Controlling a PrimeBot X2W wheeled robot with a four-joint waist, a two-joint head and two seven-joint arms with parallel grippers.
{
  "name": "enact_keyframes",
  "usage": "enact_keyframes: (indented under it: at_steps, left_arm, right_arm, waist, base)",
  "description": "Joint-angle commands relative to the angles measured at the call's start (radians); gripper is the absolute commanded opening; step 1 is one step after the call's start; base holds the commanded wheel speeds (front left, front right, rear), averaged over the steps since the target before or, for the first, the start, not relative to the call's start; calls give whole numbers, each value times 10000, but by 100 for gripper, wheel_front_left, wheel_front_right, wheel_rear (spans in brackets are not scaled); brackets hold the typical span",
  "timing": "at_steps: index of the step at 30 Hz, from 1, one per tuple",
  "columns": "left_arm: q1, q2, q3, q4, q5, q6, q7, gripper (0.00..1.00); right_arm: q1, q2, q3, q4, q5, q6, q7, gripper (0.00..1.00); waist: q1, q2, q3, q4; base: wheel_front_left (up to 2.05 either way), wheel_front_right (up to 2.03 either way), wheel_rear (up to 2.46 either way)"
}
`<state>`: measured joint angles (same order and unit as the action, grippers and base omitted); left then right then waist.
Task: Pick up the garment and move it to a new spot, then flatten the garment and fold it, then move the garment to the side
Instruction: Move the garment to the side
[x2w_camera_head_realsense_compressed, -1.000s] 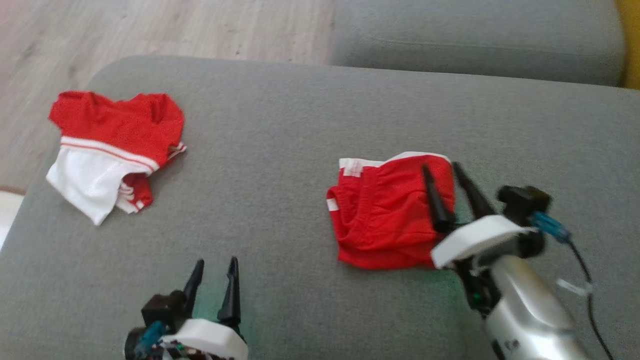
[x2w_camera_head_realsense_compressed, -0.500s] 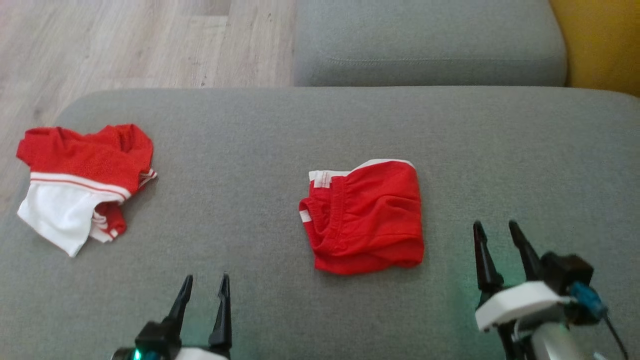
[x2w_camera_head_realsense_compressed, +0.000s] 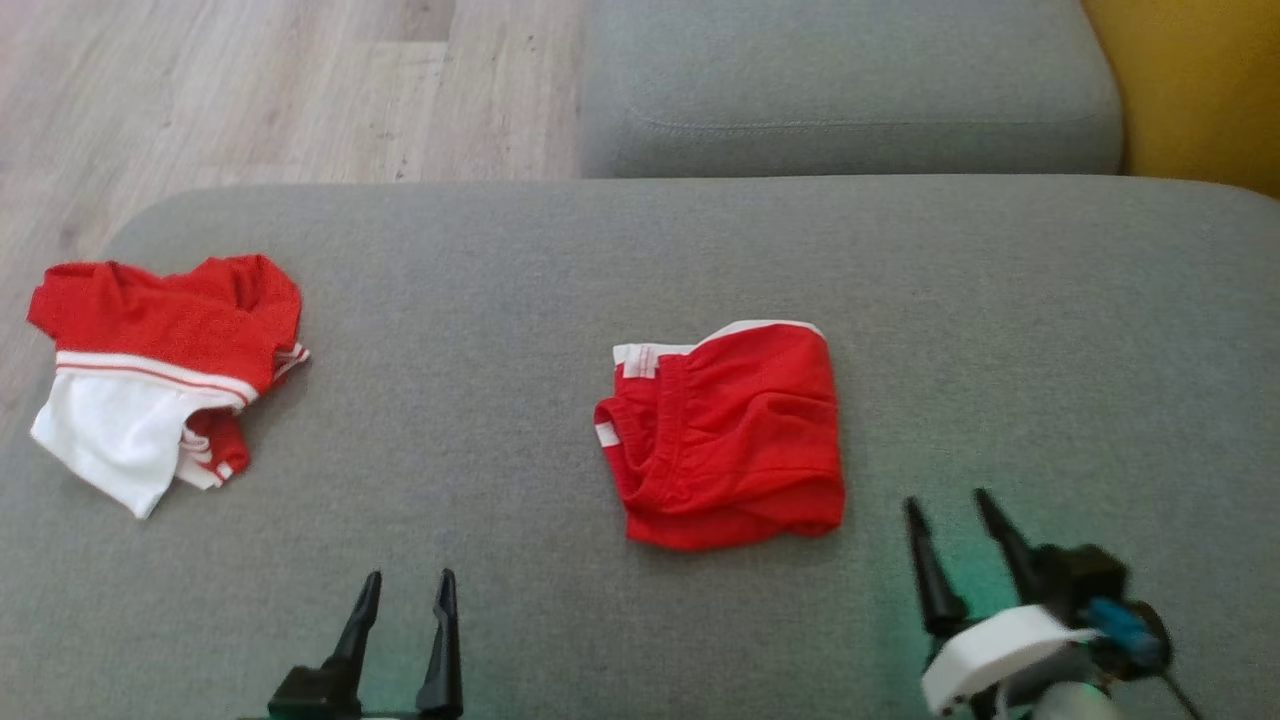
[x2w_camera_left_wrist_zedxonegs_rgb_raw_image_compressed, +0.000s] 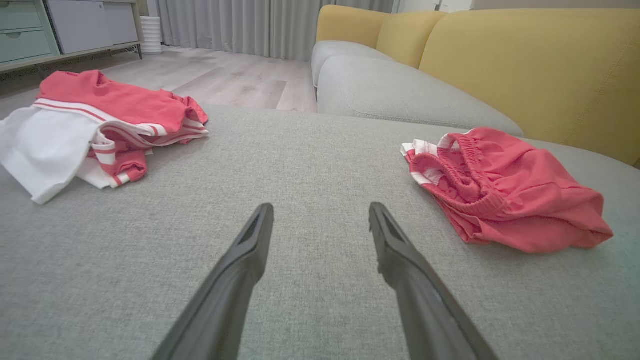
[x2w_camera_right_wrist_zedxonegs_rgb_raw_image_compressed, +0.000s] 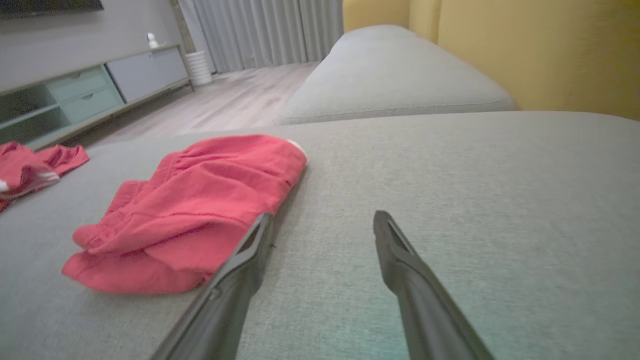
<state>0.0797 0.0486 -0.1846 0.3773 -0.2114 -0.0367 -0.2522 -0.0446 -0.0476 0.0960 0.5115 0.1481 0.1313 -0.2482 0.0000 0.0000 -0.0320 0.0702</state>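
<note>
At centre of the grey cushion (x2w_camera_head_realsense_compressed: 1050, 330), the red garment (x2w_camera_head_realsense_compressed: 725, 440) lies with bare fabric all around. My left pincer (x2w_camera_head_realsense_compressed: 411, 576) and right pincer (x2w_camera_head_realsense_compressed: 947, 498) hover apart, empty, short of it.

At centre frame we see the folded red garment (x2w_camera_head_realsense_compressed: 725, 440) lying on the grey cushion (x2w_camera_head_realsense_compressed: 480, 290). A red-and-white garment (x2w_camera_head_realsense_compressed: 160, 370) lies crumpled at far left. Our left gripper (x2w_camera_head_realsense_compressed: 410, 578), bottom left, and right gripper (x2w_camera_head_realsense_compressed: 948, 500), lower right, stand spread and empty.
</note>
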Motion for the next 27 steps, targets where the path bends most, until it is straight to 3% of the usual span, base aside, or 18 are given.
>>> enact_keyframes:
  at_steps: [1, 7, 21, 23, 25, 26, 27]
  left_arm:
    - [-499, 16, 244, -328, -1, -37, -95, 100]
    - [-542, 16, 83, -136, -163, -85, -95, 100]
    - [-652, 16, 119, 23, -383, -224, -95, 100]
    - [-705, 16, 73, 22, -397, -239, -95, 100]
    - [-759, 16, 31, 13, -416, -244, -95, 100]
    - [-787, 16, 12, 4, -426, -244, -95, 100]
    - [-811, 16, -3, -7, -434, -244, -95, 100]
  right_arm:
    - [-595, -27, 357, -187, -189, -6, -135, 100]
    - [-1205, -26, 1049, 983, -1227, -6, -135, 100]
    - [-2053, -26, 829, 1965, -1335, -6, -135, 97]
    - [-2109, -26, 853, 1999, -1317, -6, -135, 86]
    - [-2157, -26, 886, 2053, -1288, -6, -135, 67]
    - [-2186, -26, 904, 2088, -1282, -6, -135, 48]
    - [-2214, -26, 917, 2113, -1276, -6, -135, 21]
  waist:
    - [0, 0, 58, 65]
    - [0, 0, 286, 447]
    - [0, 0, 668, 921]
    - [0, 0, 708, 932]
    - [0, 0, 759, 943]
    - [0, 0, 787, 948]
    - [0, 0, 813, 951]
  base:
    - [0, 0, 0]
    - [0, 0, 0]
    - [0, 0, 0]
    - [0, 0, 0]
    - [0, 0, 0]
    - [0, 0, 0]
    - [0, 0, 0]
